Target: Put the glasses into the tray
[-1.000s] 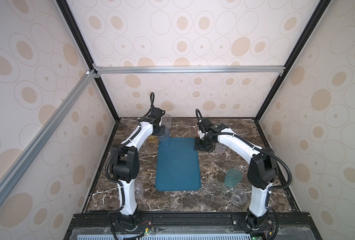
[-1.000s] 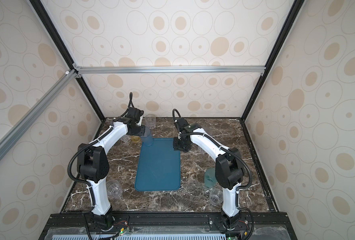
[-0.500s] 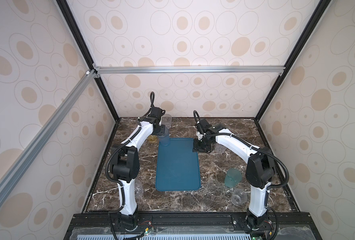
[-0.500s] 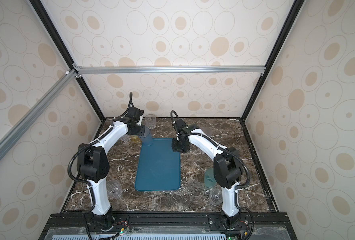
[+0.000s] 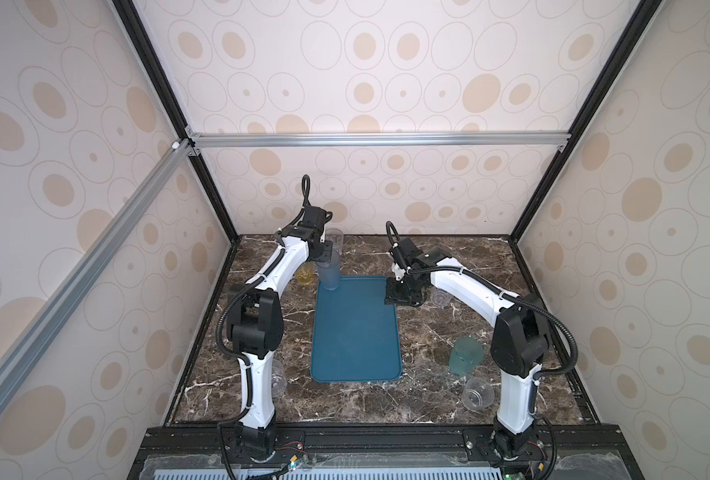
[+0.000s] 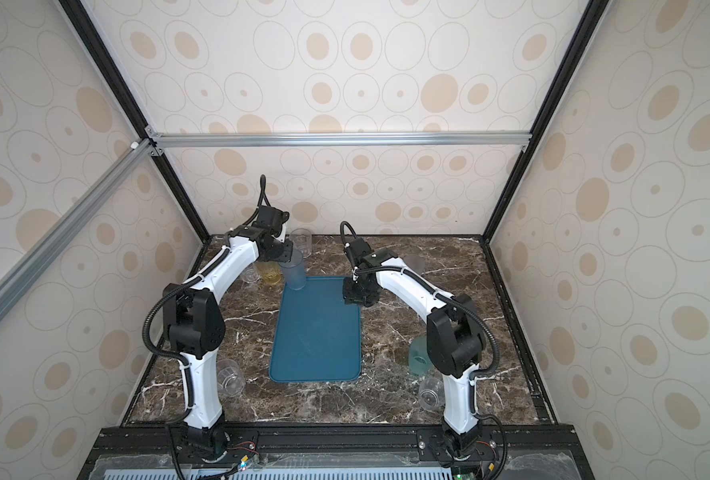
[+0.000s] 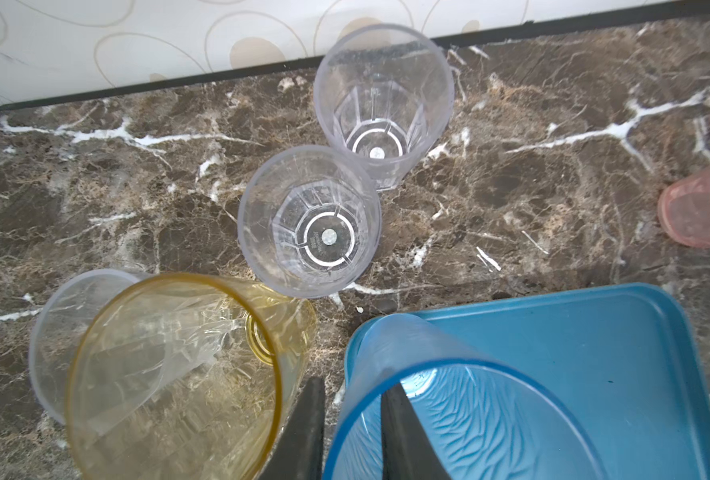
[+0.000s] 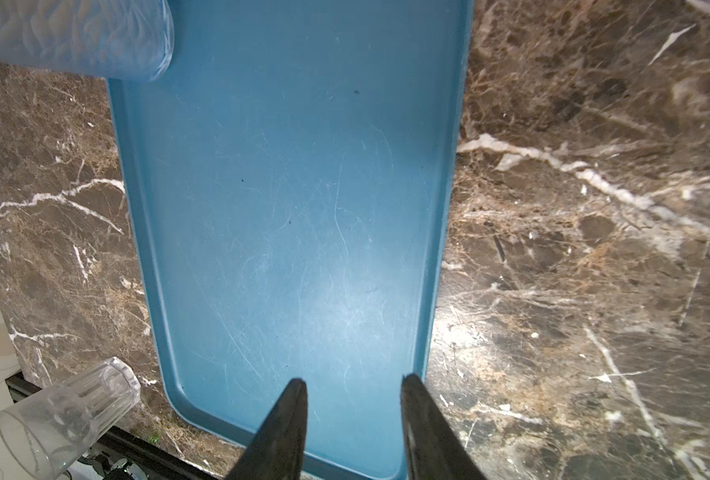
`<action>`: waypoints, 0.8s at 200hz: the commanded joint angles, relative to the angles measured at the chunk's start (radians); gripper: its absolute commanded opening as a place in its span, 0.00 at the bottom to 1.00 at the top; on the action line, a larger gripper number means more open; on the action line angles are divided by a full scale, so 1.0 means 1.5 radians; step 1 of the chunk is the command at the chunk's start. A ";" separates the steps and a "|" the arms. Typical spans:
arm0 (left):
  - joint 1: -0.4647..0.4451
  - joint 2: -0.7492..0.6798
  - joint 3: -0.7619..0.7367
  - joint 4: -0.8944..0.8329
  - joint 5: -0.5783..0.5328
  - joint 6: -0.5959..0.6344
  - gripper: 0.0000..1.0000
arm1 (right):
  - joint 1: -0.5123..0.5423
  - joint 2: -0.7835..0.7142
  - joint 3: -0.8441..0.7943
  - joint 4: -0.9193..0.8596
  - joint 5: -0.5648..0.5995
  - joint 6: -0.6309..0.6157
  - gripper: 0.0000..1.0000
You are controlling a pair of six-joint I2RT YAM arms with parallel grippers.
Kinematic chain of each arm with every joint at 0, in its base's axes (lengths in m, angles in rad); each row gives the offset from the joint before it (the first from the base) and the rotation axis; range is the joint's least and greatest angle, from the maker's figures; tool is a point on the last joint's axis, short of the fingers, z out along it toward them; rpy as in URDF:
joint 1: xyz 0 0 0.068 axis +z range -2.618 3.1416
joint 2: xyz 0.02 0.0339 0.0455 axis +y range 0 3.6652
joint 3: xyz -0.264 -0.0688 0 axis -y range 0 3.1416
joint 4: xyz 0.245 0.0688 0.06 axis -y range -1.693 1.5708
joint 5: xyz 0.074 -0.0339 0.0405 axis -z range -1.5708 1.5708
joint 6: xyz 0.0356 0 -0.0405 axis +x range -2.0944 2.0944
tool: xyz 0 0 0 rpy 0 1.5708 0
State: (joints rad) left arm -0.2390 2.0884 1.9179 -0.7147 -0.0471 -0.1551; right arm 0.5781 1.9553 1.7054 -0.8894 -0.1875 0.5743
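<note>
The teal-blue tray (image 5: pixel 355 332) (image 6: pixel 316 332) lies mid-table. A frosted blue glass (image 5: pixel 329 272) (image 6: pixel 295 274) (image 7: pixel 449 395) stands upright at its far left corner. My left gripper (image 5: pixel 326 257) (image 7: pixel 353 382) is open astride that glass's rim, one finger inside and one outside. My right gripper (image 5: pixel 401 297) (image 8: pixel 351 386) hangs open over the tray's (image 8: pixel 295 208) far right edge with nothing between its fingers. A yellow glass (image 7: pixel 170 365) and two upright clear glasses (image 7: pixel 309 220) (image 7: pixel 382 104) stand beside the blue one.
A teal-green glass (image 5: pixel 465 355) and a clear one (image 5: pixel 477 395) lie near the right arm's base. Another clear glass (image 5: pixel 277 376) (image 8: pixel 66 419) lies by the left arm's base. One more clear glass (image 5: pixel 440 297) sits under the right forearm. A pink glass (image 7: pixel 702 208) stands at the back.
My right gripper has shifted a little leftward over the tray's far right edge. The left gripper has risen a little, and the blue glass has stayed about where it was.
</note>
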 commanded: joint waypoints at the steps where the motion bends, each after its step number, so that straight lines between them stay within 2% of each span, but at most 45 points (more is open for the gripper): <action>1: 0.005 0.002 0.018 -0.018 0.002 0.020 0.24 | 0.006 0.000 0.002 -0.009 -0.001 -0.004 0.40; 33: 0.004 -0.026 -0.025 -0.004 0.013 0.023 0.22 | 0.005 0.000 -0.001 -0.007 -0.001 -0.003 0.40; 96: 0.004 -0.065 -0.086 -0.017 0.015 0.036 0.00 | 0.007 0.001 0.003 -0.008 -0.001 -0.003 0.40; 160: 0.004 -0.082 -0.040 -0.105 0.042 0.036 0.00 | 0.013 0.001 -0.001 -0.004 0.001 0.000 0.40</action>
State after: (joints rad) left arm -0.2375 2.0148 1.7924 -0.7742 -0.0158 -0.1226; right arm 0.5877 1.9553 1.7050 -0.8894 -0.1875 0.5747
